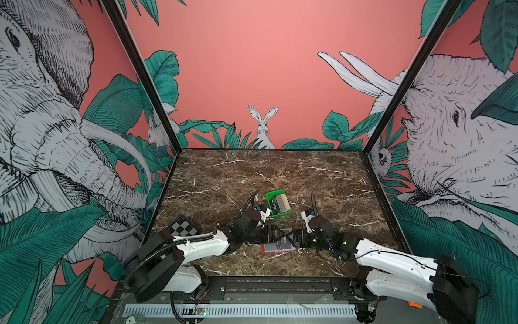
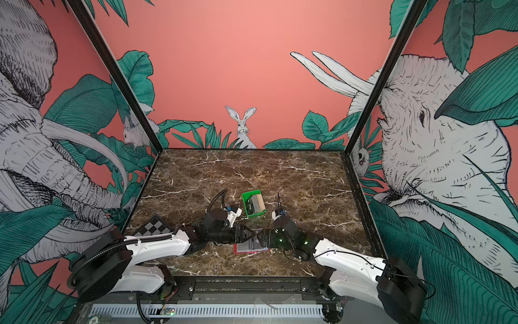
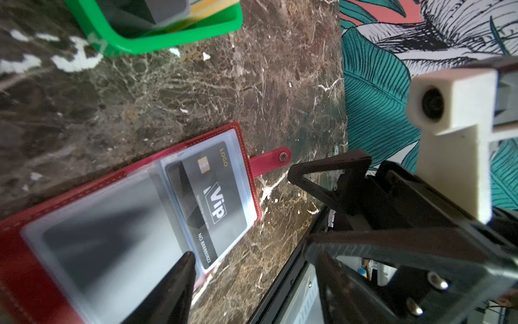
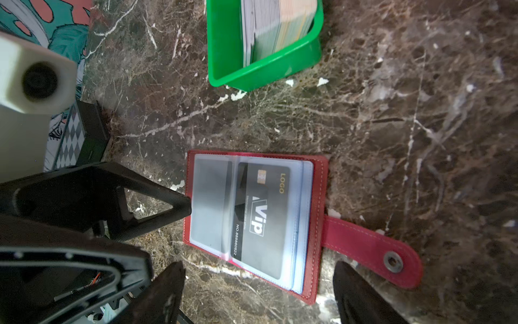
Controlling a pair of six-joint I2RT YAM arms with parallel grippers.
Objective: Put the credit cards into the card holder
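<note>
Stitched red card holder (image 4: pixel 316 196) lies open, glossy card (image 4: pixel 263 216) sleeved; left tool (image 4: pixel 166 237) and right tool (image 3: pixel 301 204) gape empty.

Red holder (image 2: pixel 243 246) lies open on marble table (image 2: pixel 294 182), near-centre, dark VIP card (image 2: pixel 255 240) showing on its right half. L gripper (image 2: pixel 248 234) from left & R gripper (image 2: pixel 261 237) from right meet over it, tips nearly touching. Green tray (image 2: pixel 245 202) just beyond, w/ stacked cards (image 2: pixel 256 204). Checkerboard (image 2: pixel 152 227) near-left.
</note>
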